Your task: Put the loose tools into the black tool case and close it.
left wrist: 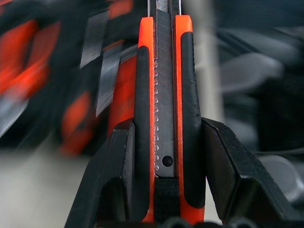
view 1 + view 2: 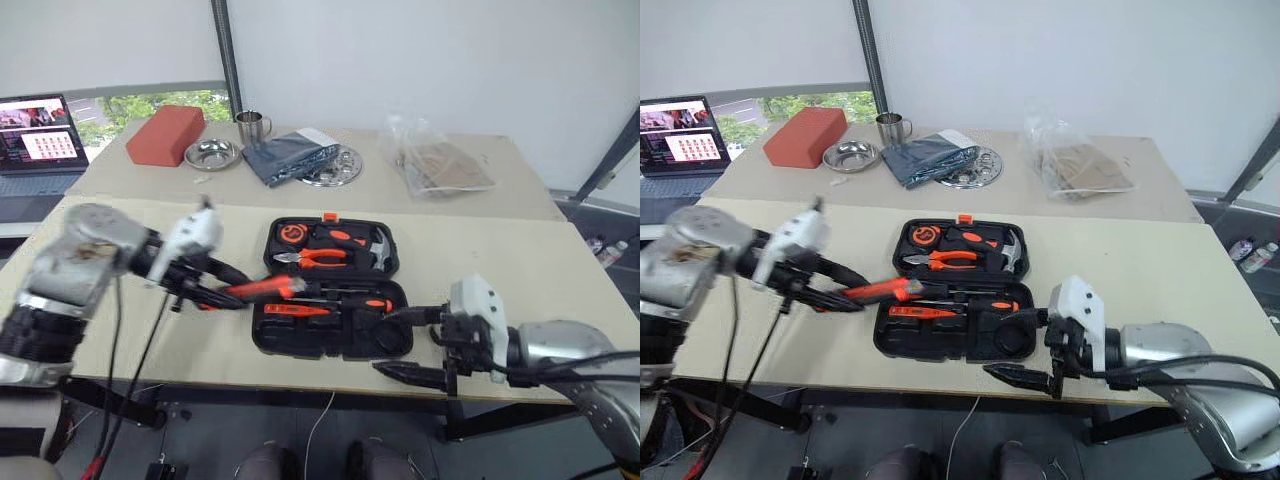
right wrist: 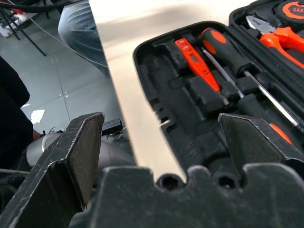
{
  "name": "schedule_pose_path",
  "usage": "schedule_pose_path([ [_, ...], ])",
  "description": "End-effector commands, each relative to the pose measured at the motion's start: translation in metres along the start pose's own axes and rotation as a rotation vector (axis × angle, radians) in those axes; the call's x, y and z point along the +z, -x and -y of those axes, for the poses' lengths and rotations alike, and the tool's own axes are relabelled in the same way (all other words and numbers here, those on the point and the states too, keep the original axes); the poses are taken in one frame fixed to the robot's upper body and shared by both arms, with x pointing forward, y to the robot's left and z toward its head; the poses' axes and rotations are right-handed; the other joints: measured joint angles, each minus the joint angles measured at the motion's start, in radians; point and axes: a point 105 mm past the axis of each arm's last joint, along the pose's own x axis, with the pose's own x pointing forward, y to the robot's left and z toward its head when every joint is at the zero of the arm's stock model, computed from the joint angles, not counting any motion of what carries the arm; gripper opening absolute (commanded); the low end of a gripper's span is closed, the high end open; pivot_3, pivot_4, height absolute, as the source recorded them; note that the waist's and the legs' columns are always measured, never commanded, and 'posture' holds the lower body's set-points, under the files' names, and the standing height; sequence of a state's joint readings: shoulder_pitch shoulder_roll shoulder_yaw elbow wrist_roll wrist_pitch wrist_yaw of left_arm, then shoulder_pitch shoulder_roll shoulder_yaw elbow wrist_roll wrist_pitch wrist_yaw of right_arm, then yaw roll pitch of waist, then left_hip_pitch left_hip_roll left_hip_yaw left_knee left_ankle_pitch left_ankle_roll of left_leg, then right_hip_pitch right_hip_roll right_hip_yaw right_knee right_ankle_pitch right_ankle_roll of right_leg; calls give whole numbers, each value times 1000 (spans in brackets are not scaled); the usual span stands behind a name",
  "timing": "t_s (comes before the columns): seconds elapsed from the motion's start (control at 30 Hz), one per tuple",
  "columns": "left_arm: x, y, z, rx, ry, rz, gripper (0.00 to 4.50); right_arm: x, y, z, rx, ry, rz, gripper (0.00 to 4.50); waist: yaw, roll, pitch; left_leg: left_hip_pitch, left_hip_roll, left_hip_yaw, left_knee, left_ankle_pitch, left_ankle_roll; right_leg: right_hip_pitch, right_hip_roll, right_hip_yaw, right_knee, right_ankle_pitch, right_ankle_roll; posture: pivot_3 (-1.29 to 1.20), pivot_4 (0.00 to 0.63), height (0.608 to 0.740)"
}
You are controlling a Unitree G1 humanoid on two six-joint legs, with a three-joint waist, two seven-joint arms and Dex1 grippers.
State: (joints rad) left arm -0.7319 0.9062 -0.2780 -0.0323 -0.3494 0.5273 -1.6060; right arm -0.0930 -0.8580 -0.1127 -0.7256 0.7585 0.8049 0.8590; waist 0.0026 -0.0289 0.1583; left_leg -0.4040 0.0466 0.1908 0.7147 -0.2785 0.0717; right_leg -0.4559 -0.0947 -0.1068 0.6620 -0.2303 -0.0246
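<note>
On the beige worktop (image 2: 520, 270), near its front edge, the black plastic clamshell tool case (image 2: 330, 300) lies open; towards the front left corner the left gripper (image 2: 215, 290) is clenched on the orange-and-black utility knife (image 2: 262, 289), whose far end reaches over the case's left rim. The left wrist view brings what the head views leave small: the two black fingers (image 1: 118, 166) press the knife's rubber-sided handle (image 1: 164, 95) from both sides, and its notched steel blade strip runs down the middle. The left arm reaches in from the worktop's left edge, forearm roughly level, gripper angled down and to the right. Inside the case, the right wrist view picks out a slim small orange tool (image 3: 197, 61) and an orange-and-black-handled screwdriver (image 3: 228, 52) seated in moulded slots of the front half, beside orange-handled pliers (image 3: 280, 35) in the rear half. Off the case's front right corner, at the worktop's front edge, the right gripper (image 2: 425, 372) hangs released, its jaws spread and empty, pointing left and slightly downward
</note>
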Motion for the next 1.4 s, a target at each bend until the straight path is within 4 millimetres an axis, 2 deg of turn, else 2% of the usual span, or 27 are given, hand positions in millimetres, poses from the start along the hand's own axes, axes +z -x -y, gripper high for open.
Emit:
schedule_pose_path([
  [0.03, 8, -40, -17, -20, -72, -36, 1572, 9, 6, 3, -76, 50, 26, 4500, 4, 0, 0, 0, 0, 0, 0, 0, 0, 0, 0, 2, 1, 0, 1, 0, 150, 736],
  [0.23, 3, -72, -24, -77, -22, -85, 1572, 2, 8, 1, -145, 23, 27, 4500, 6, 0, 0, 0, 0, -1, 0, 0, 0, -1, 3, 8, 1, 0, 0, 0, 150, 736],
  [0.43, -5, -82, -29, -93, 37, -117, 1572, 2, 9, 2, -198, 15, 47, 4500, 9, 0, 0, -1, 0, -1, 2, 0, 1, -1, 3, 9, 0, 0, 0, 0, 150, 736],
  [0.5, -5, -82, -28, -99, 54, -122, 2579, 2, 10, 2, -203, 12, 49, 4500, 9, 0, 0, -1, 0, -1, 2, 0, 1, 0, 2, 10, 0, 0, 0, 0, 150, 736],
  [0.53, -4, -80, -28, -102, 51, -119, 2744, 1, 10, 2, -205, 12, 48, 4500, 10, 0, 0, -1, 0, -1, 2, 0, 1, 0, 2, 10, 0, 0, 0, 0, 150, 736],
  [0.67, 12, -68, -25, -121, 60, -53, 4232, 0, 10, 3, -209, 5, 45, 4500, 12, 0, 0, -1, -1, -2, 2, 0, 2, 0, 2, 10, 0, 0, 1, 0, 150, 736],
  [0.7, 16, -65, -24, -126, 55, -35, 4484, 0, 11, 3, -209, 4, 45, 4500, 12, 0, 0, -1, -1, -2, 2, 0, 2, 0, 2, 10, 0, 0, 1, 0, 150, 736],
  [0.8, 23, -59, -25, -115, 35, -1, 4484, -1, 10, 5, -208, 1, 45, 4500, 11, 0, 0, -2, 0, -2, 3, 0, 2, 0, 2, 10, 0, 0, 1, 0, 150, 736],
  [0.9, 21, -60, -28, -91, 22, 5, 3695, 0, 9, 7, -206, 3, 48, 4500, 10, 0, 0, -2, 0, -2, 4, 0, 3, 0, 2, 10, 0, 0, 1, 0, 150, 736],
  [0.93, 19, -61, -27, -93, 21, 5, 3176, 1, 9, 8, -204, 4, 49, 4500, 9, 0, 0, -2, 0, -2, 4, 0, 3, 0, 2, 10, 0, 0, 1, 0, 150, 736],
  [1.07, 14, -70, -26, -94, 12, -13, 1653, 2, 8, 10, -200, 8, 52, 4500, 9, 0, 0, -2, 0, -2, 4, 0, 3, 0, 2, 10, 0, 0, 1, 0, 150, 736],
  [1.2, -2, -78, -17, -141, -27, -89, 88, 2, 9, 10, -200, 5, 56, 4500, 9, 0, 0, -2, -1, -2, 4, 0, 3, 0, 2, 10, 0, 0, 1, 0, 150, 736],
  [1.27, -12, -83, -17, -147, -47, -145, 88, 2, 9, 10, -200, 2, 58, 4500, 10, 0, 0, -2, 0, -2, 4, 0, 3, 0, 2, 10, 0, 0, 1, 0, 150, 736],
  [1.4, -36, -94, -28, -78, -68, -251, 88, 2, 9, 10, -200, -3, 63, 4500, 11, 1, -2, 0, -1, -2, 3, 0, 3, 2, 2, 10, -1, 0, 1, 0, 150, 736],
])
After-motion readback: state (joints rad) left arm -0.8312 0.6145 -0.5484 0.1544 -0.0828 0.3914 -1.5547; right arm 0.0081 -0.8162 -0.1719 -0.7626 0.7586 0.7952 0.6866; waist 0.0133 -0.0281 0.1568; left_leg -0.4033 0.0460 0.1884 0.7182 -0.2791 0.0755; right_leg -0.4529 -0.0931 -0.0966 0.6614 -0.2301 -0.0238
